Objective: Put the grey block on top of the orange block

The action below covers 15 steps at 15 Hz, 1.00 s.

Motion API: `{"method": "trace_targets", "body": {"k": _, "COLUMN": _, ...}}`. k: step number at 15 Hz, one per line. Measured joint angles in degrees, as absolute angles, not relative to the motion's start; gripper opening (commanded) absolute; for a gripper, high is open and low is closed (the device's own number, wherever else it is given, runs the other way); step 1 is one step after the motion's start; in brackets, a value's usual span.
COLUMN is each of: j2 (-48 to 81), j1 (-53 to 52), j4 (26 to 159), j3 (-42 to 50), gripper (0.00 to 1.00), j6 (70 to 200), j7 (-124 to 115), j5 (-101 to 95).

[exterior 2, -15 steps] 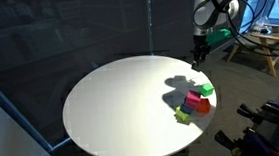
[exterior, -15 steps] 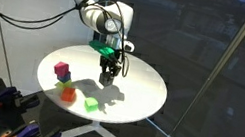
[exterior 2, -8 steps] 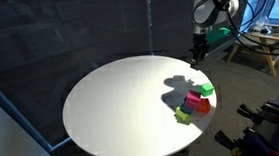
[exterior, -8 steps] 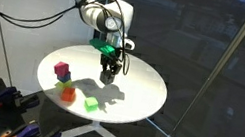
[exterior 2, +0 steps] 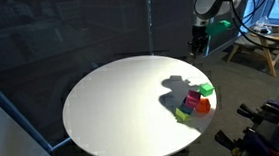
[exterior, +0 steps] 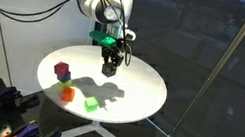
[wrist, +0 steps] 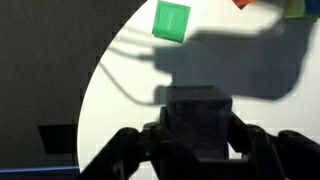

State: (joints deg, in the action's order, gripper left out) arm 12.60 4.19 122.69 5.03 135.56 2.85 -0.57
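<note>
A: Since a second ago the arm has gone up. In an exterior view the gripper (exterior: 109, 68) hangs higher above the table (exterior: 144, 93) than it did.

B: Carrying anything?

A: The jaws are closed in on something small and dull, too small there to name. The orange block (exterior: 67, 93) sits near the rim, with the magenta cube (exterior: 61, 70) just behind it and the green cube (exterior: 91, 104) near it.

B: So the risk?

A: Crowding, I'd judge. Coming down on orange, a finger could clip a neighbour and shove it toward the edge.

B: And the layout around it?

A: In an exterior view the gripper (exterior 2: 197, 46) is high over the far rim. The orange block (exterior 2: 205, 104) and yellow cube (exterior 2: 186, 115) are packed together, touching or nearly so, with the green cube a little apart. The rest of the table (exterior 2: 112, 110) is bare, so there is plenty of room to travel and little to land.

B: The wrist view?

A: It settles the grip. The grey block (wrist: 198, 115) is clamped between the fingers (wrist: 152, 142), clear of the tabletop. The green cube (wrist: 171, 21) lies ahead, and the orange block (wrist: 243, 3) barely peeks in at the top edge.

B: So aiming is half blind.

A: Yes. An off-centre release would likely tip grey off, and a light pinch could let it slip on the way.
</note>
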Motion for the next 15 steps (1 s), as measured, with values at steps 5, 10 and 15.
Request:
{"method": "trace_targets", "body": {"k": 5, "j2": 8.5, "j1": 4.2, "j4": 126.1, "j3": 4.2, "gripper": 0.29, "j6": 134.9, "j7": 6.0, "j5": -0.6}}
{"method": "trace_targets", "body": {"k": 10, "j2": 4.8, "j1": 4.2, "j4": 130.5, "j3": 3.5, "gripper": 0.29, "j6": 133.3, "j7": 10.7, "j5": -0.6}}
{"method": "trace_targets", "body": {"k": 15, "j2": 1.4, "j1": 3.9, "j4": 134.8, "j3": 3.2, "gripper": 0.29, "j6": 133.0, "j7": 16.0, "j5": -0.6}}
